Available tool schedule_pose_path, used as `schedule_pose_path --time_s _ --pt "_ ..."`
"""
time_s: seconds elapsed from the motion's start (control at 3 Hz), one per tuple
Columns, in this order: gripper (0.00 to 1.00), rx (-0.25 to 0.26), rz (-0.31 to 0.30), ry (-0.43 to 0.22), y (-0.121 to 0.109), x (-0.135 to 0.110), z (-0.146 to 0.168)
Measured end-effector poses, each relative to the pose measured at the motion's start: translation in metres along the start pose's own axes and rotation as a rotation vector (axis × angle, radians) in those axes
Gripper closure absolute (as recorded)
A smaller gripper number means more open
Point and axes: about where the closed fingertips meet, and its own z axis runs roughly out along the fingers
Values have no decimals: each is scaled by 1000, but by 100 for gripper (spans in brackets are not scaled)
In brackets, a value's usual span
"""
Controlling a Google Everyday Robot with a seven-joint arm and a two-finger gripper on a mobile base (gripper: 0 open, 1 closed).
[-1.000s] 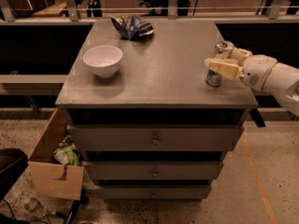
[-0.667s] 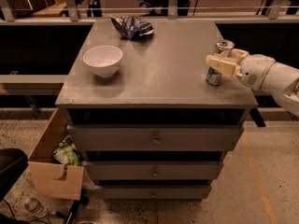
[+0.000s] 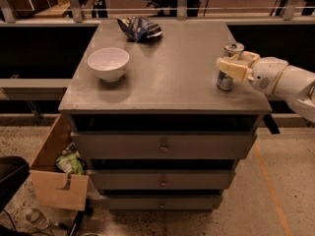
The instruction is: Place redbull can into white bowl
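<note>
1. A grey drawer cabinet (image 3: 162, 145) with three drawer fronts fills the middle of the view, and its flat top is the surface (image 3: 167, 80) that carries everything.
2. The robot's white arm (image 3: 290, 80) reaches in from the right edge, level with the surface's right side.
3. An open cardboard box (image 3: 54, 181) stands on the floor by the cabinet's lower left corner, with some green packaging (image 3: 71, 162) inside it.
4. The white bowl (image 3: 108, 63) sits upright on the left part of the surface, near the left edge and well apart from the arm.
5. A blue-and-white snack bag (image 3: 139, 27) lies crumpled near the far edge, beyond the bowl.
6. The hand (image 3: 230, 63) is at the right side of the surface, its cream fingers (image 3: 231, 69) set on either side of a can and clamped on it.
7. The redbull can (image 3: 225, 81) stands upright on the surface near the right edge, held in the hand, well apart from the white bowl.
8. A plastic bottle (image 3: 37, 219) lies on the floor in front of the box.
</note>
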Motion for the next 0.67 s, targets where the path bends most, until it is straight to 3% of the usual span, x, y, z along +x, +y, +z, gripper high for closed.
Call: schedule_pose_path --time_s 0.33,0.67 --pt "100 -10 -13 2 6 -18 8" --pt "100 -35 -59 -27 9 -61 30"
